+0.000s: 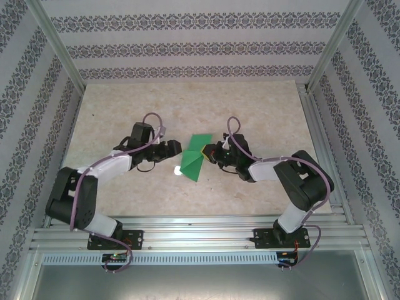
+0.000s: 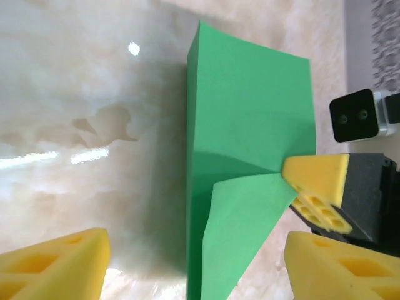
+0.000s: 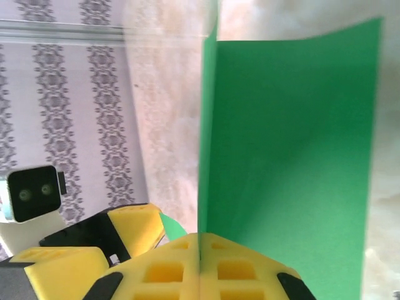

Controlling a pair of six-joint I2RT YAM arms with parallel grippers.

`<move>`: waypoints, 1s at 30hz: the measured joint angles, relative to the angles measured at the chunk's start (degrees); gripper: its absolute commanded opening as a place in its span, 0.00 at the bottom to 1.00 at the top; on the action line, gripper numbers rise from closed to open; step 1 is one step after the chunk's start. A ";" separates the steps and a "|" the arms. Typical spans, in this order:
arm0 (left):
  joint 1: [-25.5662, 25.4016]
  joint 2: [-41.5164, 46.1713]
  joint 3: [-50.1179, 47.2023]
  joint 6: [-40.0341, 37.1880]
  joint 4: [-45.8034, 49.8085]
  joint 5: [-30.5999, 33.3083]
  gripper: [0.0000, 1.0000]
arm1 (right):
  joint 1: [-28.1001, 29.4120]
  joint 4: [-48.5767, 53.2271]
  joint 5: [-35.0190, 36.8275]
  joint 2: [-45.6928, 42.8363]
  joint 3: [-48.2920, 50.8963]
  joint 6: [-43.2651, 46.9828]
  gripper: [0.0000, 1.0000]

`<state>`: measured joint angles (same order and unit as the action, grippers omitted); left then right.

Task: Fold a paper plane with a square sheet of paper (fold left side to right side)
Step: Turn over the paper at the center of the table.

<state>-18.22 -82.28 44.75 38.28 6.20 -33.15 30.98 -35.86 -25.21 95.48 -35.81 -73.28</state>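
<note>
Top external: green paper [image 1: 195, 157] stands tented mid-worktop [image 1: 125, 112], between left hand [image 1: 176, 150] and right hand [image 1: 210, 154]. Left wrist: left hand gapes wide, gripping nothing, with the paper's fold between its fingers. Right wrist: right hand [image 3: 200, 262] is pinched tight on the paper's edge, and a lone one-sided tug could skew the crease or tear it.

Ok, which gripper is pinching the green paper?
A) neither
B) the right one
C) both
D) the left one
B: the right gripper is shut on the edge of the green paper, while the left gripper stands open.
</note>
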 measured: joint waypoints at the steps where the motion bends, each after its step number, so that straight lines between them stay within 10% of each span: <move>1: 0.72 1.75 -0.31 0.35 0.04 -0.44 1.00 | -0.02 0.79 0.02 -1.81 0.00 0.35 0.00; 16: -2.23 7.85 -8.59 19.74 -19.91 -12.52 0.98 | -0.35 11.76 -0.63 -15.13 -3.19 2.89 0.00; 23: -5.44 6.45 -8.57 23.15 -23.61 -14.03 0.76 | 0.15 11.28 -0.96 -15.85 -3.48 2.19 0.00; 30: -6.99 6.10 -8.07 24.50 -24.94 -14.53 0.33 | 1.05 10.49 -1.22 -15.91 -3.50 1.29 0.00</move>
<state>-25.21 -76.18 36.69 62.78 -18.74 -47.68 32.03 -25.36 -26.44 79.57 -39.31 -71.99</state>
